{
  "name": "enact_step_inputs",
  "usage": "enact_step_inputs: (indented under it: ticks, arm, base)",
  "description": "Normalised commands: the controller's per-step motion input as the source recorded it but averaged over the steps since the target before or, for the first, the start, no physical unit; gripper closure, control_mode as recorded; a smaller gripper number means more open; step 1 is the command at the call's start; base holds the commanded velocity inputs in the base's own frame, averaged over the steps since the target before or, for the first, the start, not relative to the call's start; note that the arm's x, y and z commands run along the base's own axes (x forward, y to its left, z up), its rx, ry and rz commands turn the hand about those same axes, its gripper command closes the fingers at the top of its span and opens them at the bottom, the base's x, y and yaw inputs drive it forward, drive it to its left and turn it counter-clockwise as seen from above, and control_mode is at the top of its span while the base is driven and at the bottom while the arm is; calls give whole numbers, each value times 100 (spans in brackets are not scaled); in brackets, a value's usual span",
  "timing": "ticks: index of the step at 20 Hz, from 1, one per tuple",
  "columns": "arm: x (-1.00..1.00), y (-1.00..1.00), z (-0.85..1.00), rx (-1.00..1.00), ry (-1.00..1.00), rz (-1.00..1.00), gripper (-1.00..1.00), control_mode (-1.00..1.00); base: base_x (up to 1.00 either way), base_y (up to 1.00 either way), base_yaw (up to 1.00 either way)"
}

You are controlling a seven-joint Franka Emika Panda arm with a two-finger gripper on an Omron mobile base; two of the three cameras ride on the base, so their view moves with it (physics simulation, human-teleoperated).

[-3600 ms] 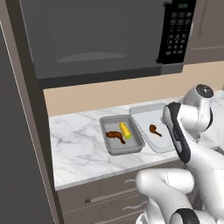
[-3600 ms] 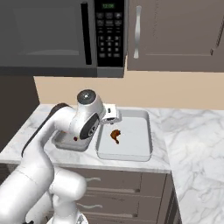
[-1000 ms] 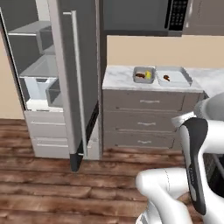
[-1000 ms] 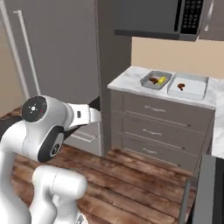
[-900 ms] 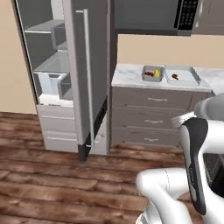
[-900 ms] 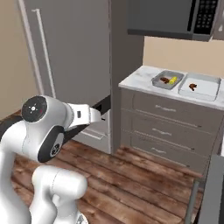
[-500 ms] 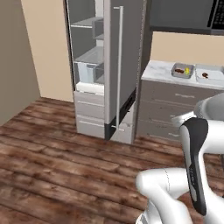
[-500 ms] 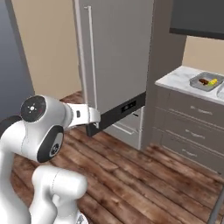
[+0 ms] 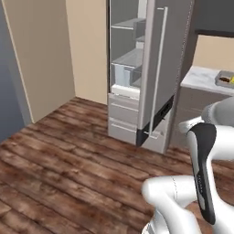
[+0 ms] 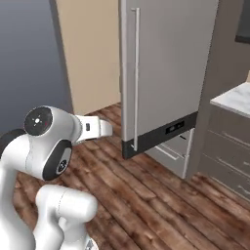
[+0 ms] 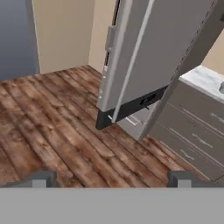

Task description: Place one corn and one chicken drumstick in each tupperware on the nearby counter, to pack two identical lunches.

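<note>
A: What has changed since half a second ago?

B: The whole picture has swung, so the base has turned and not the things. The fridge with its open door now sits at the middle of the left base view, where before it stood further left, and the worktop has slid to the right edge. In the right base view the door now takes up most of the middle, and only a corner of the worktop shows at the far right.

A: And the tool?

B: The tool has its fingers spread wide with nothing between them; one fingertip shows at the bottom left of the hand view and the other at the bottom right. It looks out over the wooden floor toward the lower edge of the fridge door.

A: Where are the lunch trays relative to it?

B: Well apart from it. One grey tray shows at the right edge of the left base view, on the worktop beyond the fridge, with something brown and something yellow in it. It is cut by the frame, so I cannot tell which way its long side runs.
</note>
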Motion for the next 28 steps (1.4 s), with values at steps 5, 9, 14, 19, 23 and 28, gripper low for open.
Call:
enact_step_inputs:
  ticks: [5,9,14,19,23,28]
  arm:
    - [0,0,0,0,0,0,-100,100]
    - [0,0,0,0,0,0,-100,100]
    - [0,0,0,0,0,0,-100,100]
    - [0,0,0,0,0,0,-100,100]
    - [0,0,0,0,0,0,-100,100]
    - [0,0,0,0,0,0,-100,100]
  base:
    - [-56,77,45]
    - [-46,97,45]
    - [-32,100,40]
    - [48,27,15]
    - [100,0,-2]
    - [100,0,-15]
